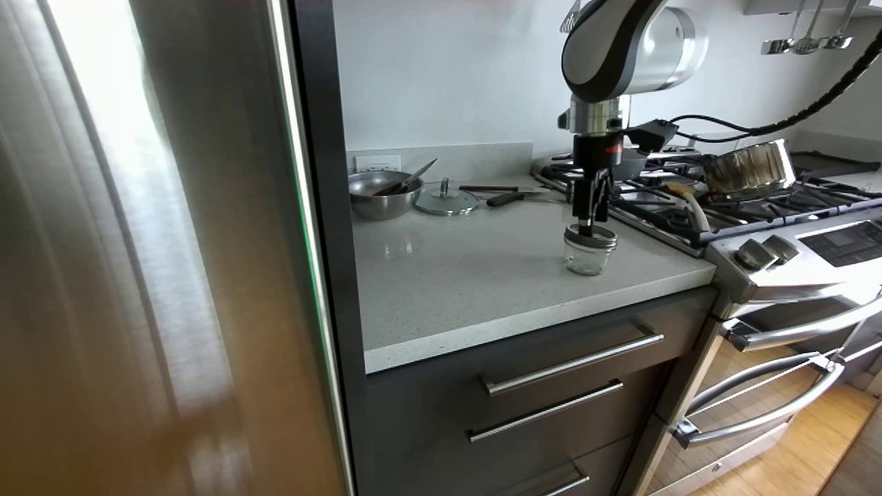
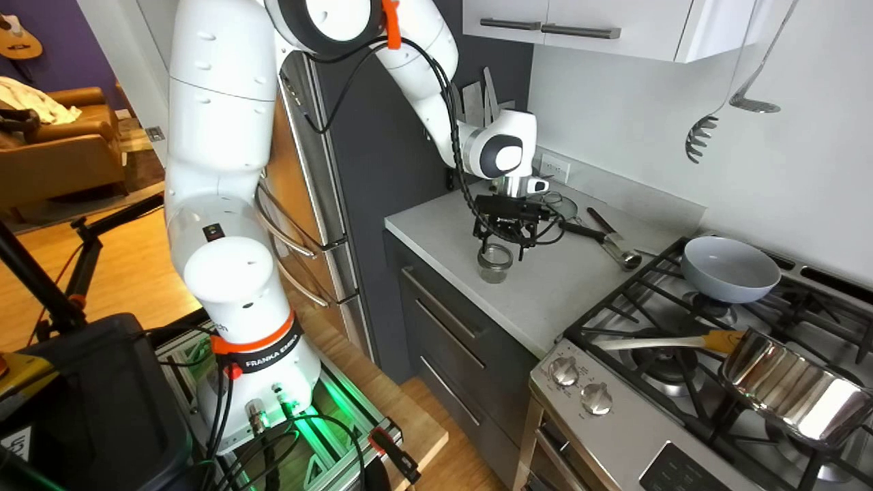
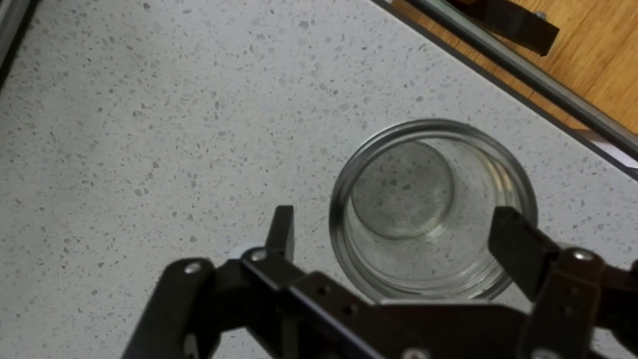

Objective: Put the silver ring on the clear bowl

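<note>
From here I read FRANKA (the next word curves away) on the black band (image 2: pixel 274 351) at my arm's base (image 2: pixel 235 399). The silver ring (image 1: pixel 598 242) lies level on the upright clear bowl (image 1: pixel 586 263), its hole facing upward, on the speckled counter (image 3: pixel 174 119) near the stove (image 2: pixel 631 419); my gripper (image 3: pixel 394 219) hangs close by, fingers (image 3: pixel 282 230) spread apart.

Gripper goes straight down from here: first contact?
Likely the silver ring on the clear bowl: the gripper has one of its fingers overlapping it in the wrist view. Depth unclear; that one could pass through the ring's opening instead.
</note>
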You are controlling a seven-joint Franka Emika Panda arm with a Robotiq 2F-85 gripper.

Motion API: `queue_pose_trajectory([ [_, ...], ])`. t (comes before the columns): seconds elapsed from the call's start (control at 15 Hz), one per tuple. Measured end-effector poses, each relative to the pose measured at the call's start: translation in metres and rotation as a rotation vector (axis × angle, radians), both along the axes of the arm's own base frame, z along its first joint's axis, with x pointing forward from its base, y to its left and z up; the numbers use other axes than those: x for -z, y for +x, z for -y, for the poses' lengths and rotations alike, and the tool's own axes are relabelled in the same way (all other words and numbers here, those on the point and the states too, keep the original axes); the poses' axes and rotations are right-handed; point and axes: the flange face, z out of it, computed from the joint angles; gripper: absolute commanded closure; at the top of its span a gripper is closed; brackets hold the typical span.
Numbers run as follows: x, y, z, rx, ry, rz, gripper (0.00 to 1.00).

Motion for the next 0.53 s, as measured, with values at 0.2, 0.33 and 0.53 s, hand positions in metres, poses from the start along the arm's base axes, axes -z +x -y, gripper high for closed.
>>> queue_pose_trajectory([
  [0.2, 0.0000, 0.0008, -0.0038, -0.007, 0.001, 0.000, 0.00],
  [0.33, -0.0005, 0.0011, -0.0049, -0.009, 0.001, 0.001, 0.00],
  [0.53, -0.0053, 0.0001, -0.0043, -0.007, 0.000, 0.008, 0.00],
])
